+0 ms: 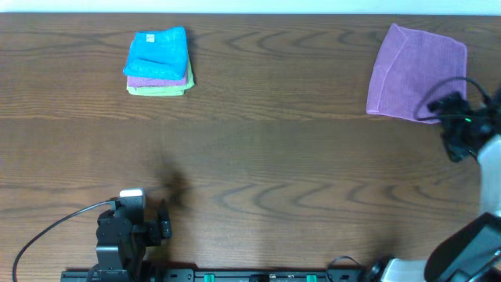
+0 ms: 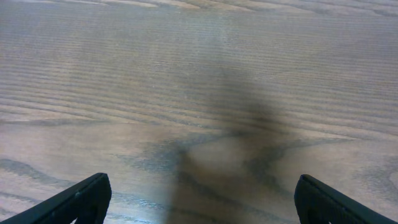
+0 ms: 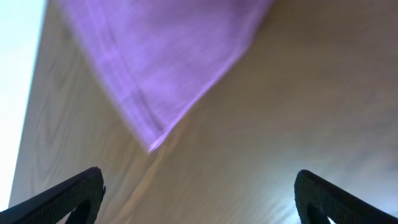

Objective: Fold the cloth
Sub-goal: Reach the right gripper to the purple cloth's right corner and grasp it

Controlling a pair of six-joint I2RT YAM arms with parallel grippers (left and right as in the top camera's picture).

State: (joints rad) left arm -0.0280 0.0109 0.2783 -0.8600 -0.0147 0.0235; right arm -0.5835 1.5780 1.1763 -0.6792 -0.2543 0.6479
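Note:
A purple cloth (image 1: 415, 72) lies folded over on the wooden table at the far right. My right gripper (image 1: 446, 106) hovers at its near right corner, open and empty. In the right wrist view the cloth's corner (image 3: 163, 68) lies ahead of my open right fingers (image 3: 199, 199), apart from them. My left gripper (image 1: 166, 222) is open and empty near the front left edge, over bare wood (image 2: 199, 124).
A stack of folded cloths, blue (image 1: 159, 51) on top of purple and green (image 1: 160, 88), sits at the back left. A black cable (image 1: 47, 231) trails from the left arm. The table's far edge (image 1: 250, 13) runs along the top.

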